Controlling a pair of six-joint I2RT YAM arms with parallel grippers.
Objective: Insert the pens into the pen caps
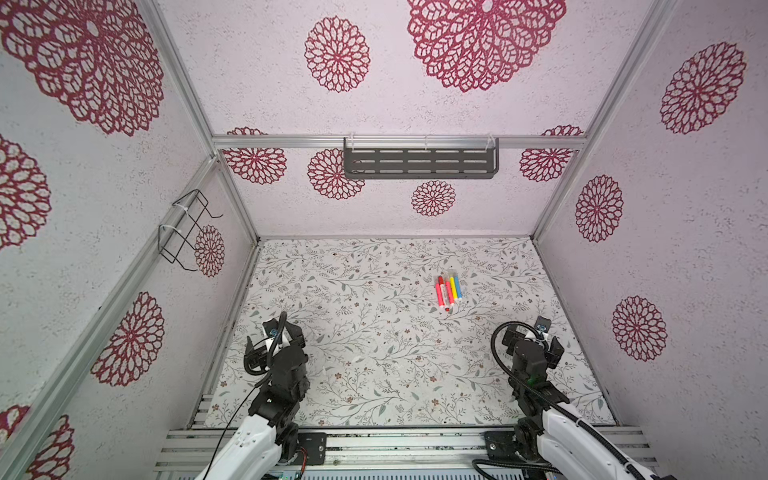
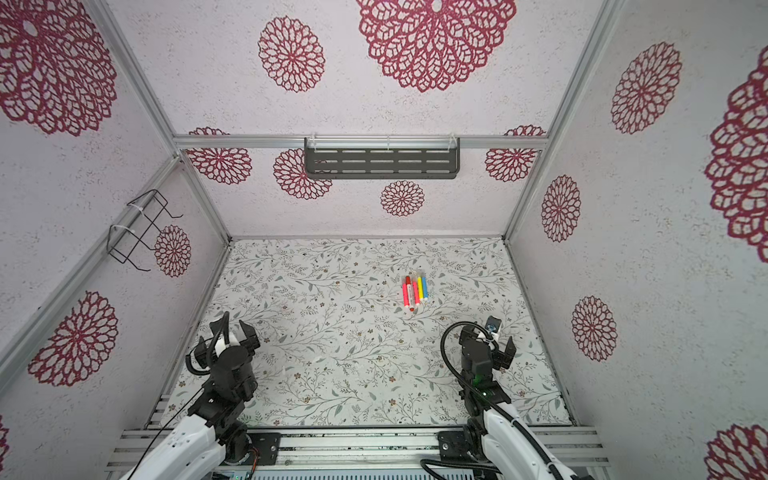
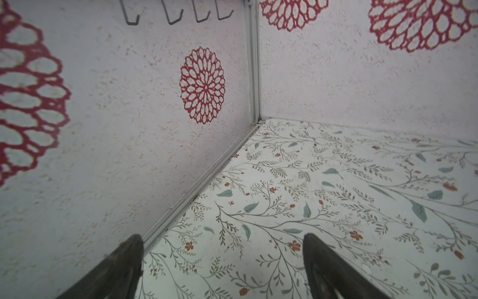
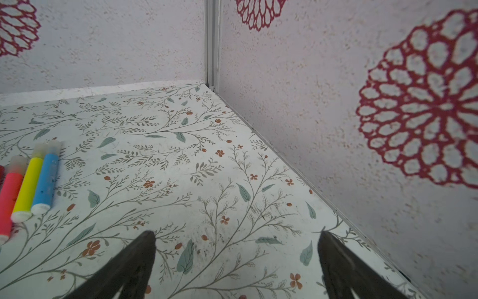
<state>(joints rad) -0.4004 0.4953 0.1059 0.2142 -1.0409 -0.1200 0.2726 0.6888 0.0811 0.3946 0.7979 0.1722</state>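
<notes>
Several pens (image 1: 448, 291) (image 2: 414, 293) lie side by side on the floral mat, right of centre, with pink, red-orange, yellow and blue barrels. The right wrist view shows the blue pen (image 4: 46, 181), the yellow pen (image 4: 27, 190) and a pink pen (image 4: 7, 202). Pale translucent pen caps (image 4: 53, 147) sit at their far ends; I cannot tell whether they are pushed on. A red cap (image 1: 440, 279) shows at the far end of the row. My left gripper (image 3: 223, 240) (image 1: 274, 338) hangs open over bare mat near the left wall. My right gripper (image 4: 236, 238) (image 1: 532, 338) is open and empty, nearer than the pens and to their right.
Patterned walls close the mat (image 1: 374, 332) on three sides. A dark slotted shelf (image 1: 419, 163) hangs on the back wall and a wire rack (image 1: 185, 228) on the left wall. Aluminium rails (image 1: 399, 444) run along the front edge.
</notes>
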